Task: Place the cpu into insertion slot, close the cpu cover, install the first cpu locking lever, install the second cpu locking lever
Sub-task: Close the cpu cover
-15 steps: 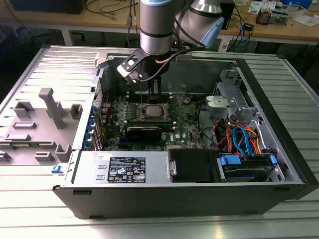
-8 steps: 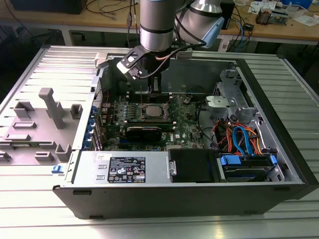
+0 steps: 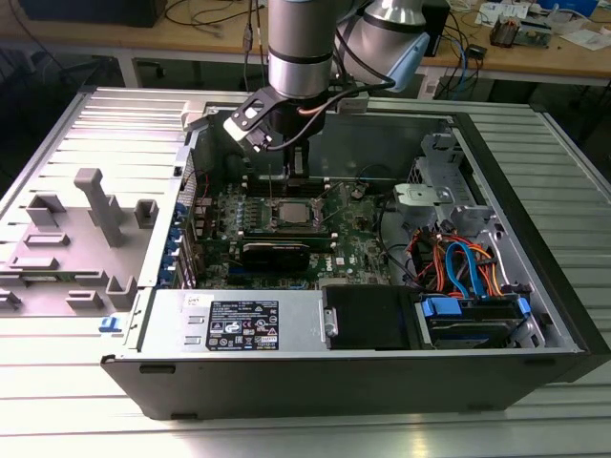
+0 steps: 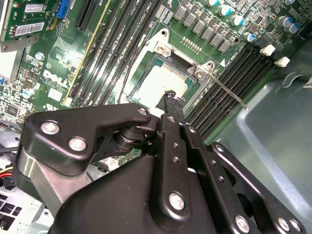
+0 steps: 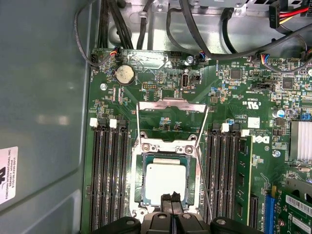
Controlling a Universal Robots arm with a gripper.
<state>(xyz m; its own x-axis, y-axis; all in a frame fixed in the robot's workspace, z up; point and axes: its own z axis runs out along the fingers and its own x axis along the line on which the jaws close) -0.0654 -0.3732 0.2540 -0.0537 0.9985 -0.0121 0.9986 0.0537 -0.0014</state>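
Observation:
The cpu point(image 5: 165, 179), a silver-grey square, lies flat in the insertion slot point(image 5: 137, 181) on the green motherboard; it also shows in the second wrist view point(image 4: 165, 80) and the exterior view point(image 3: 293, 214). The cpu cover point(image 5: 170, 104), a thin silver frame, is swung open away from the slot, with green board showing through its window. A thin locking lever point(image 5: 203, 187) stands unlatched beside the slot, sticking out in the second wrist view point(image 4: 229, 91). My gripper point(image 5: 171, 197) hovers over the cpu's near edge, fingers pressed together with nothing between them point(image 4: 170, 99) point(image 3: 297, 183).
Long black memory slots point(image 5: 109, 175) point(image 5: 222, 170) flank the socket on both sides. A black expansion card point(image 3: 275, 254) lies in front of the socket in the exterior view. Cables point(image 3: 458, 267) and a drive bay fill the case's right side. The grey case wall point(image 5: 44, 97) is close by.

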